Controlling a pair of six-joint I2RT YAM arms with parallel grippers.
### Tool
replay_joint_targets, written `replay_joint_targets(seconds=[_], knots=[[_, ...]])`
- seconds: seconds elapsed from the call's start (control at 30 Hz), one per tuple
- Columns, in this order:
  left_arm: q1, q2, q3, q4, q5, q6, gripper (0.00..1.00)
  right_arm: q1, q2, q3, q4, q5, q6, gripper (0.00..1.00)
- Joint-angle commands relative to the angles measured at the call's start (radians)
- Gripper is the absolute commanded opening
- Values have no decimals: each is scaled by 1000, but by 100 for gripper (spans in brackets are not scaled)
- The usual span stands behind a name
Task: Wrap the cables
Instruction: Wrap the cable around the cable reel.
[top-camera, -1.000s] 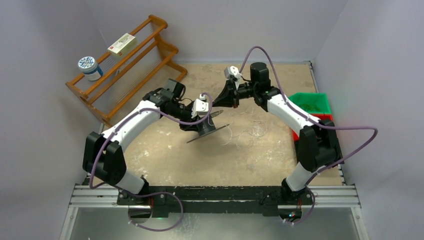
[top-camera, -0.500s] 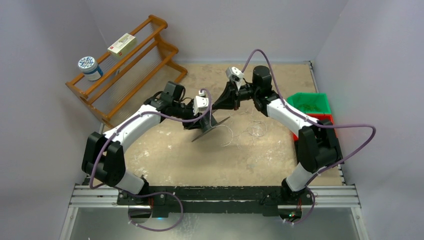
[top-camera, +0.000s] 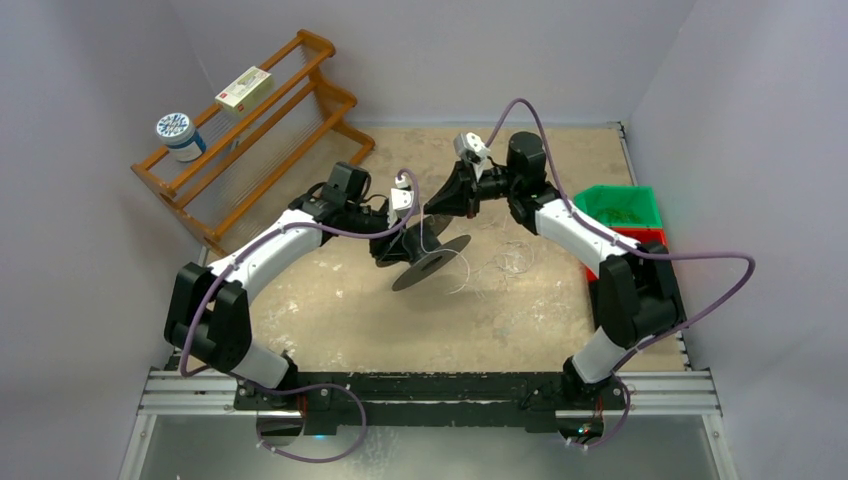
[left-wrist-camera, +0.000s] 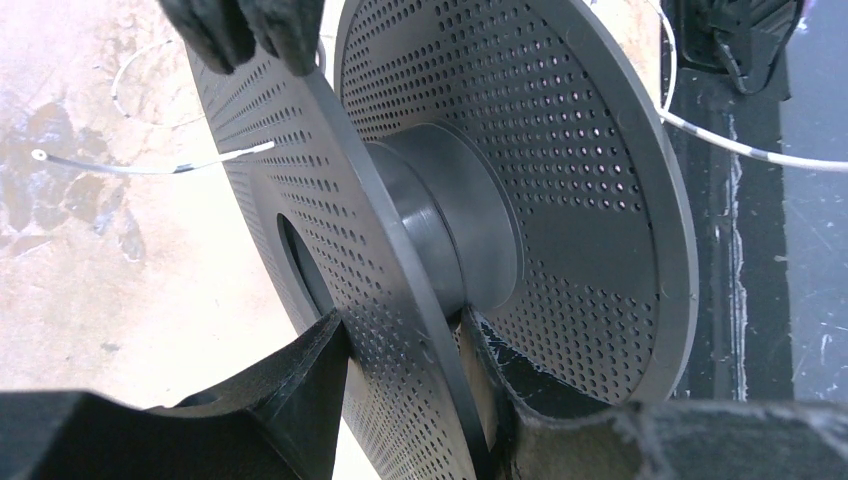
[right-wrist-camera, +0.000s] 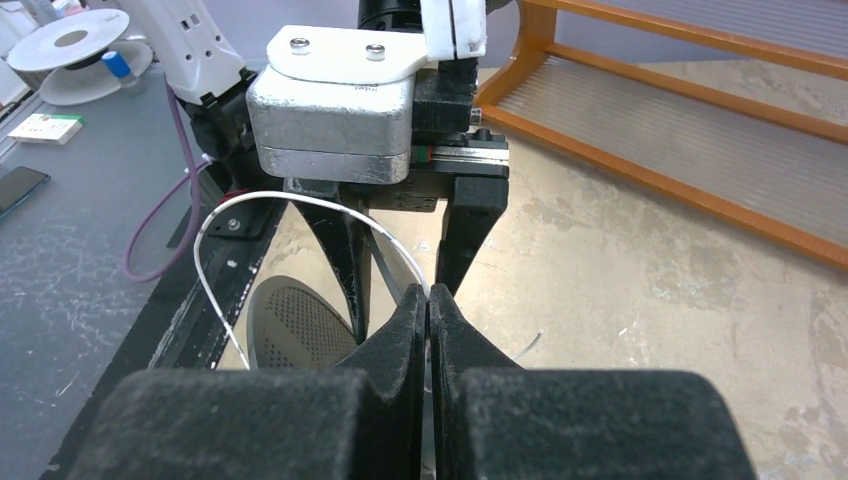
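Observation:
My left gripper (left-wrist-camera: 405, 330) is shut on one perforated flange of a black spool (left-wrist-camera: 560, 170), a finger on each side of the disc. From above, the spool (top-camera: 432, 262) hangs tilted over the table's middle. My right gripper (right-wrist-camera: 428, 295) is shut on a thin whitish cable (right-wrist-camera: 260, 203) that arcs from its tips round to the right, just above the spool. Its fingertips (left-wrist-camera: 250, 30) show at the flange's upper rim. More cable (top-camera: 510, 262) lies in loose loops on the table to the right of the spool.
A wooden rack (top-camera: 250, 130) stands at the back left with a box (top-camera: 244, 88) and a tin (top-camera: 178, 135) on it. A green bin (top-camera: 622, 205) sits over a red one (top-camera: 590, 268) at the right edge. Grey walls close in all round.
The left gripper has turned the spool from nearly edge-on to showing its round face. The right gripper has stayed almost still with the cable.

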Motion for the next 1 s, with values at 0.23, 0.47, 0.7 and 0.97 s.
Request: replay_joint_targets(seconds=[0.23, 0.47, 0.7, 0.97], knots=[[-5, -8, 31, 67, 134, -42, 0, -5, -41, -6, 2, 19, -38, 0], [-5, -25, 20, 101, 107, -70, 0, -5, 14, 113, -266, -15, -227, 15], [-5, -32, 5, 170, 15, -124, 0, 41, 20, 212, -495, -13, -405, 41], [0, -56, 8, 175, 41, -115, 0, 65, 77, 457, -1072, 56, -788, 61]])
